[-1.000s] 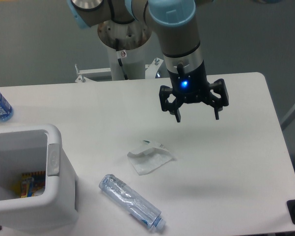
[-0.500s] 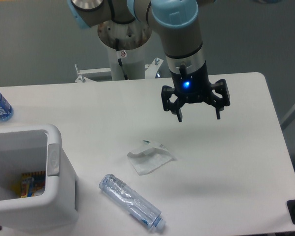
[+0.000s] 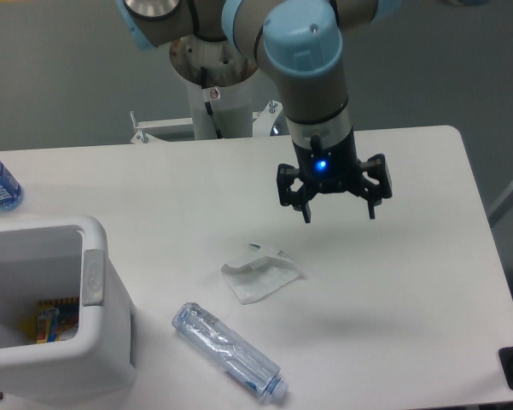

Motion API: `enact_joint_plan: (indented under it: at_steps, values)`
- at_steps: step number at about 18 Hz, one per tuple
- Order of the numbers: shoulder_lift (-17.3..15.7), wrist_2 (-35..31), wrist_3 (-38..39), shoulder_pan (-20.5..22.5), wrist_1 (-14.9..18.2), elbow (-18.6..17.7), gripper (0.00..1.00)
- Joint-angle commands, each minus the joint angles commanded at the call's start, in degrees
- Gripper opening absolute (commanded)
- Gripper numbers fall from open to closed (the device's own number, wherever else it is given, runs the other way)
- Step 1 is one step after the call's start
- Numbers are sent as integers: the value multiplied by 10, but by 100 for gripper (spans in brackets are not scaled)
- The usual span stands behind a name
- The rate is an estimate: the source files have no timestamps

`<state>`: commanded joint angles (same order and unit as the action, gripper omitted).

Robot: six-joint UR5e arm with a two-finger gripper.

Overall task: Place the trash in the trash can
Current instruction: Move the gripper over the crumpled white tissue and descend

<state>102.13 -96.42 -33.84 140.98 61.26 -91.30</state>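
Your black two-finger gripper [image 3: 339, 213] hangs wide open above the white table [image 3: 410, 256], up-right of the crumpled translucent-white plastic wrapper [image 3: 261, 276], evidently poised to descend on it.

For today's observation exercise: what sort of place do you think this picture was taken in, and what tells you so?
Probably a robotics lab or test bench. A robot arm with an open end effector hangs over a plain white table, where a wrapper, a crushed bottle and a white bin are set out.
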Motion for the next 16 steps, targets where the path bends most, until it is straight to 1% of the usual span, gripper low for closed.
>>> enact_joint_plan:
  at_steps: [1,4,5,8,11,12,14,15,16]
  values:
    - [-1,2,-3,-1,-4,-11,100]
    - [1,7,-18,-9,-40,-48,100]
    - [3,7,-41,-13,-47,-60,100]
    - [4,18,-133,-19,-48,-91,100]
    - [8,71,-210,-19,-49,-113,100]
    - [12,99,-227,-19,-51,-115,100]
    - [31,151,-236,-19,-54,-117,100]
    - [40,158,-235,-21,-56,-117,100]
    - [49,159,-232,-29,-66,-116,100]
